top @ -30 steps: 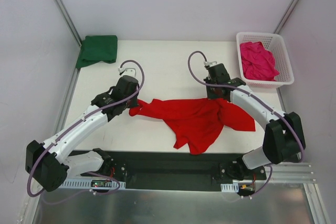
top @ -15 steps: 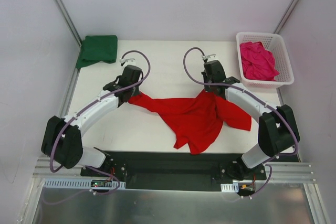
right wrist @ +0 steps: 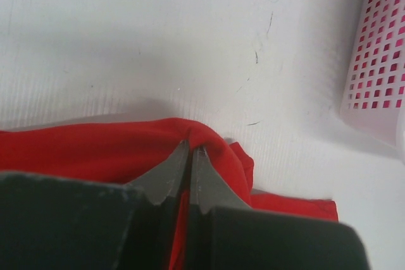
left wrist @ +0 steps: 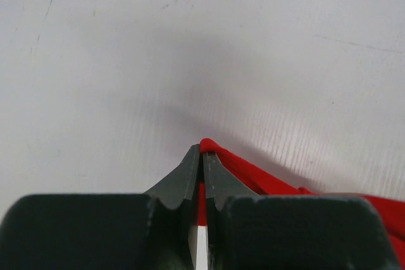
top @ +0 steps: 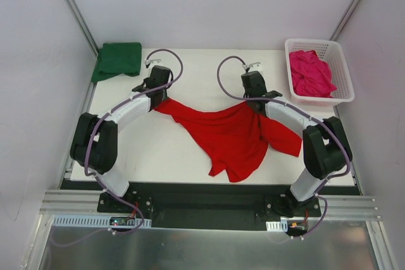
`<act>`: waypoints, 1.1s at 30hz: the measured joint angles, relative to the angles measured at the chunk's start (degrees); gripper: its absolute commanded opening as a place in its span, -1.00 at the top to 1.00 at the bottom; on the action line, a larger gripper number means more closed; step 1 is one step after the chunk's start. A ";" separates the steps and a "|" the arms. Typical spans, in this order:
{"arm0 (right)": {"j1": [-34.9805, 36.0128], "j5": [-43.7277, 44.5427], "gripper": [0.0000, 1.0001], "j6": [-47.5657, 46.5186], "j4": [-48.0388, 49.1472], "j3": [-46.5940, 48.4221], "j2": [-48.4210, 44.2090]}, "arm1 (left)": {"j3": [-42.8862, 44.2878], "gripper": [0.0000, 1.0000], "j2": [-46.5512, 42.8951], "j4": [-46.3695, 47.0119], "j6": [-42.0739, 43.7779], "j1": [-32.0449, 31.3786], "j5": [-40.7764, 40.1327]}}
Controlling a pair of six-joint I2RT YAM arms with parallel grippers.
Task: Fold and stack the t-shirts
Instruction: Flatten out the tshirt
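Red t-shirt (top: 231, 137) spread on counter (top: 202, 74); I see left end effector (left wrist: 202, 151) clamped on its left corner, right end effector (right wrist: 190, 148) clamped on its right edge. Green t-shirt (top: 118, 59) far-left corner, magenta t-shirt (top: 310, 73) in basket (top: 342, 95).

1. A matte white worktop (top: 202, 74) filled the middle of the enclosure; the wrist views showed faint scratches and a fine ribbed grain.
2. Plain pale walls closed it in: a back wall (top: 209, 4), a left wall (top: 31, 93) and a right wall (top: 389, 105).
3. Slim grey metal posts (top: 73, 7) ran up the back corners.
4. A black plate (top: 209, 197) lay along the near edge, with aluminium rails (top: 354, 207) and a dull metal sheet (top: 209, 248) below.
5. The light was soft and even, and the shadows were blurred.
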 measured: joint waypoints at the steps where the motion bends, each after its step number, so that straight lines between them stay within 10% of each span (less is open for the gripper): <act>1: 0.00 0.70 0.97 -0.02 0.13 0.39 0.50 | 0.83 1.00 1.07 0.42 0.15 0.39 0.00; 7: 0.00 2.69 0.63 -1.05 0.59 3.10 3.21 | 6.47 1.00 7.37 1.84 1.73 2.69 0.00; 10: 0.00 2.73 -0.01 -1.75 0.70 4.70 4.74 | 9.38 -0.04 10.32 2.36 2.95 2.97 0.02; 11: 0.00 2.67 -0.22 -1.92 0.63 5.03 4.96 | 10.19 -0.97 11.23 2.56 3.32 2.97 0.07; 15: 0.00 2.38 -0.55 -1.49 0.26 5.20 4.83 | 10.82 -0.99 12.31 3.13 3.32 2.97 0.52; 33: 6.45 -2.89 -0.63 7.13 -14.05 -5.70 -19.96 | -3.04 -0.99 -2.38 3.89 1.92 0.42 5.68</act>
